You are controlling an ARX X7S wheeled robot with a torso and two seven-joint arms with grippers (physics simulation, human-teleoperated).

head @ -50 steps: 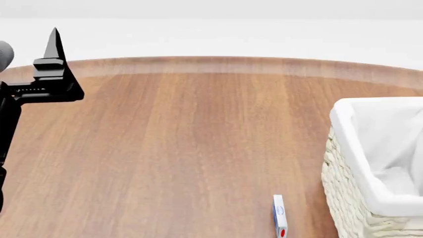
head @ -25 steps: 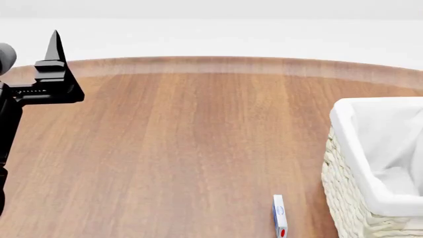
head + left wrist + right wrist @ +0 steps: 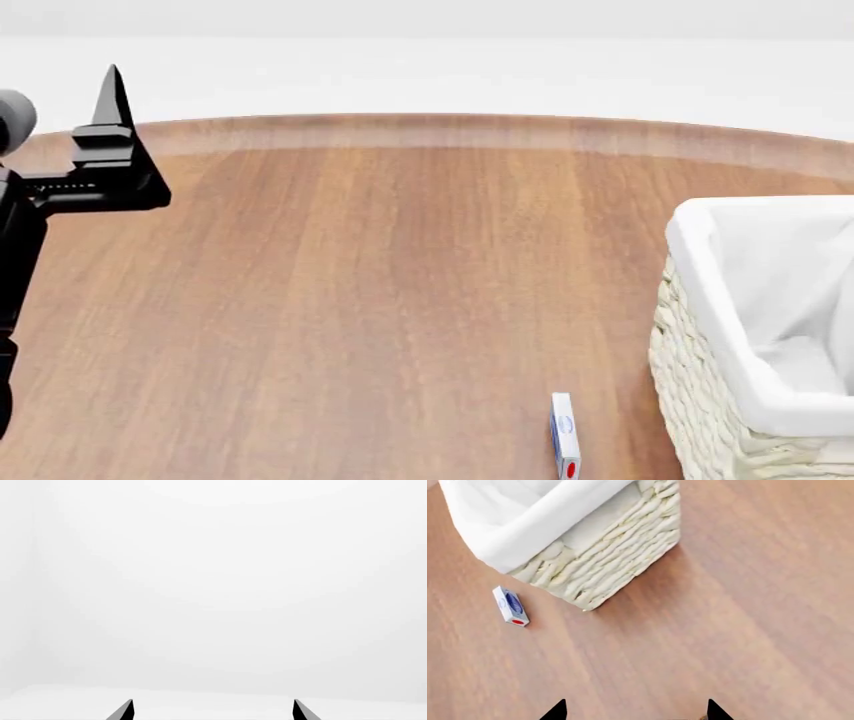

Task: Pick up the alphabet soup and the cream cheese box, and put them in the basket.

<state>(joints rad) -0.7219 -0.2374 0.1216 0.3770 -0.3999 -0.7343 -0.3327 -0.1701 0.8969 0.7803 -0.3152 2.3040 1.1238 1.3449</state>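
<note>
The cream cheese box (image 3: 565, 436) stands on edge on the counter (image 3: 400, 280), near the view's lower border in the head view, which cuts off its lower end. It is a thin flat box, white with a pale blue oval and a red spot. The right wrist view shows it whole (image 3: 510, 606), just beside the basket (image 3: 607, 555) and not touching it.

The basket (image 3: 707, 400) is cut off by the right and lower borders in the head view; only two corners and part of its inside show. Its wall is cream-white wicker in thick woven rows, and a smooth white cloth lining folds over the rim. No soup can shows in any view.

The left tool (image 3: 112, 100) is raised at the left border of the head view, black and angular, one pointed finger up; the arm behind it is partly out of frame. The left wrist view shows its two fingertips (image 3: 124, 711) well apart, open, holding nothing. The right tool (image 3: 634, 712) shows only as two dark tips at the border, also spread open and empty.

The counter is smooth reddish-brown wood with long straight grain and a curved far edge. Beyond it the room is plain pale white.
</note>
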